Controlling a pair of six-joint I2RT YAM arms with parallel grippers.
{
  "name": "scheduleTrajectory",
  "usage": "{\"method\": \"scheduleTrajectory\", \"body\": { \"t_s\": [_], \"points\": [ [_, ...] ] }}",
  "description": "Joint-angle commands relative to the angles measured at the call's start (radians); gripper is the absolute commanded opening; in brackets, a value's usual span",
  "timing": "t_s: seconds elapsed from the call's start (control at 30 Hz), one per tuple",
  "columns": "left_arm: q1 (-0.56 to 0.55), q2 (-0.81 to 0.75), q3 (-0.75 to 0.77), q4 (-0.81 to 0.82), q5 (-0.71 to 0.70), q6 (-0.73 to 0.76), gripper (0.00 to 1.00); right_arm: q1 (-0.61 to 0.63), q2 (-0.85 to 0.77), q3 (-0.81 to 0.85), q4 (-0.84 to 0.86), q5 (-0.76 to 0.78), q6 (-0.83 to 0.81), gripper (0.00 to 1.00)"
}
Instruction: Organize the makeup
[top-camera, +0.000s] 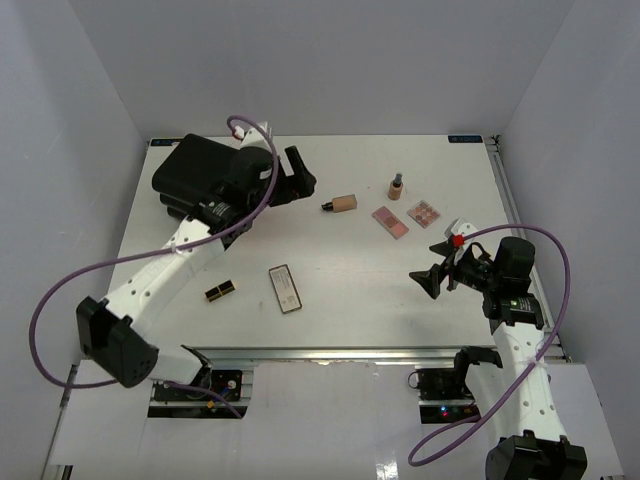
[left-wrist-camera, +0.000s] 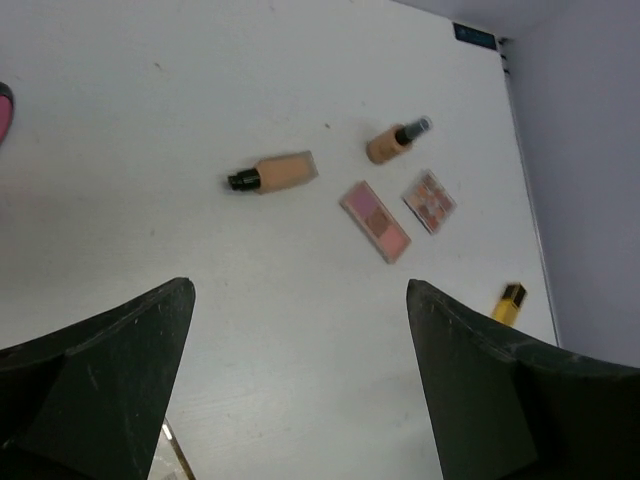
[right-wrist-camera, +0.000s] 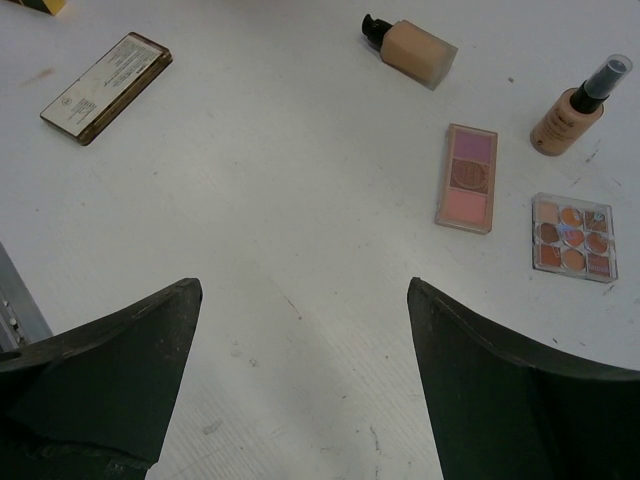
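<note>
The beige black-capped foundation tube (top-camera: 342, 203) lies at the table's far middle, with the tiny tan bottle (top-camera: 397, 186), pink palette (top-camera: 390, 221) and multi-shade palette (top-camera: 424, 213) to its right. The dark-framed rectangular palette (top-camera: 284, 288) and a gold-and-black lipstick (top-camera: 221, 290) lie nearer the front. My left gripper (top-camera: 298, 178) is open and empty, left of the tube (left-wrist-camera: 275, 174). My right gripper (top-camera: 432, 268) is open and empty, in front of the palettes (right-wrist-camera: 467, 177). A second lipstick (left-wrist-camera: 510, 302) shows in the left wrist view.
A large black case (top-camera: 185, 165) sits at the far left under my left arm; its pink edge (left-wrist-camera: 3, 110) shows in the left wrist view. White walls enclose the table on three sides. The table's metal front rail (top-camera: 330, 352) runs between the arm bases.
</note>
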Motion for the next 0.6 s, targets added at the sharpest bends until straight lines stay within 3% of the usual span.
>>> {"method": "scheduleTrajectory", "body": {
  "t_s": [0.0, 0.2, 0.57],
  "points": [
    [-0.035, 0.155, 0.193, -0.275, -0.467, -0.130, 0.98, 0.000, -0.002, 0.017, 0.016, 0.006, -0.018, 0.90],
    [-0.030, 0.343, 0.352, -0.349, -0.708, -0.119, 0.97, 0.000, -0.004, 0.013, 0.020, 0.005, -0.021, 0.90],
    [0.084, 0.504, 0.399, -0.380, -0.722, -0.160, 0.89, 0.000, -0.014, 0.012, 0.025, 0.031, -0.020, 0.90]
  ]
}}
